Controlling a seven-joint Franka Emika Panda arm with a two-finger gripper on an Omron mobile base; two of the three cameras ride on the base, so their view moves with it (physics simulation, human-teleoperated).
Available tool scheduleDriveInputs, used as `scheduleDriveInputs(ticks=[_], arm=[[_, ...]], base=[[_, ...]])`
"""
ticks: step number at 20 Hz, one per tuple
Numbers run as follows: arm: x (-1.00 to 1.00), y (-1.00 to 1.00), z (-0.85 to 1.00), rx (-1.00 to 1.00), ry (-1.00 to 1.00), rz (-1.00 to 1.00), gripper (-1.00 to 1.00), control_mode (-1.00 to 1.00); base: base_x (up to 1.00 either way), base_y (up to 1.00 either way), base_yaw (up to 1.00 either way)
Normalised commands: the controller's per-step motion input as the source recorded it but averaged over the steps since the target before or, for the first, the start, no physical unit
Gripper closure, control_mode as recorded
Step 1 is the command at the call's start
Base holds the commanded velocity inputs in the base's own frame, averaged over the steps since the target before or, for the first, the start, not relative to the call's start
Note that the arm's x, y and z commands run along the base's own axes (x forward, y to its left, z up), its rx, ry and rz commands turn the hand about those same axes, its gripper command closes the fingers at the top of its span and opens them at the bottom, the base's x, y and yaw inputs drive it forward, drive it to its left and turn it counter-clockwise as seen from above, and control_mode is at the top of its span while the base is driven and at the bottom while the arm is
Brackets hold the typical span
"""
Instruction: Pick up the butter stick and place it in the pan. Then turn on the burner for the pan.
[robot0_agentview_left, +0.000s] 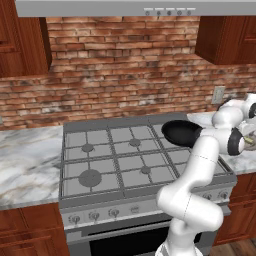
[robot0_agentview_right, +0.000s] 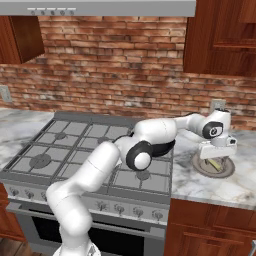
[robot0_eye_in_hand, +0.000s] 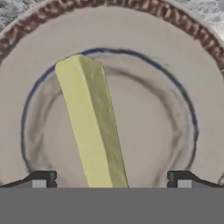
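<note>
Hand view: butter stick (robot0_eye_in_hand: 92, 127) laid diagonally on grey plate (robot0_eye_in_hand: 183, 61), running between fingertips (robot0_eye_in_hand: 41, 179) held wide apart, not clamped. Right base view: gripper (robot0_agentview_right: 216, 159) positioned low over plate (robot0_agentview_right: 226, 172) on marble counter (robot0_agentview_right: 235, 185), right of stove (robot0_agentview_right: 65, 145). Pan (robot0_agentview_left: 181, 133) seated on right burner.

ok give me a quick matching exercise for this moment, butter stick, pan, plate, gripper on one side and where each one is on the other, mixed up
Things:
1. butter stick
2. pan
3. plate
4. gripper

Places:
A. on the marble counter, right of the stove
B. lying on the plate, between the fingertips
C. open, hanging just above the plate
D. on the stove's back right burner

Pairs: 1-B, 2-D, 3-A, 4-C
</note>
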Motion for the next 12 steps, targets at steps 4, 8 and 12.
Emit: scheduleDriveInputs(ticks=[4,8,12], arm=[[0.02,0.00,-0.09,0.00,0.02,0.00,-1.00,-1.00],[0.01,0.00,-0.10,0.00,0.02,0.00,-1.00,-1.00],[0.01,0.00,-0.10,0.00,0.02,0.00,-1.00,-1.00]], base=[[0.00,0.00,0.00],[0.00,0.00,0.00],[0.00,0.00,0.00]])
